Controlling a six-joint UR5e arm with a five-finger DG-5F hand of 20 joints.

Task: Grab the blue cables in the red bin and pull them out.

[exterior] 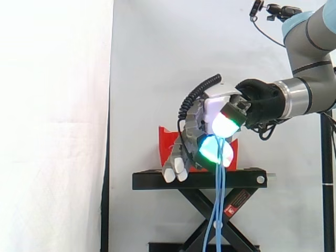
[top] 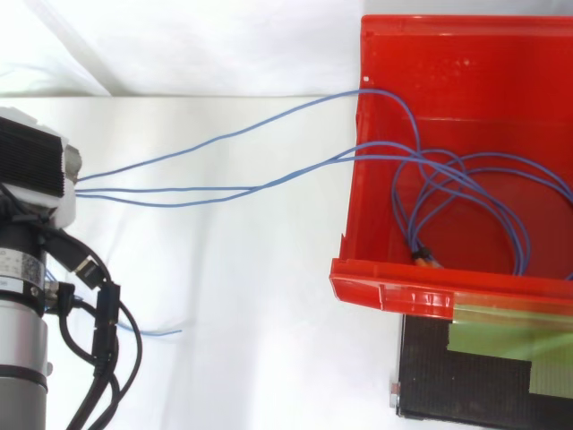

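In front of the bin (exterior: pixel 167 139), the hand (exterior: pixel 203 116) appears to pinch the cables (exterior: pixel 220 197) between curled glowing pads (exterior: pixel 210 149), strands running back into the bin.

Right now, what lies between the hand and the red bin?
In the top view, blue cables span the bare white stretch from hand to red bin.
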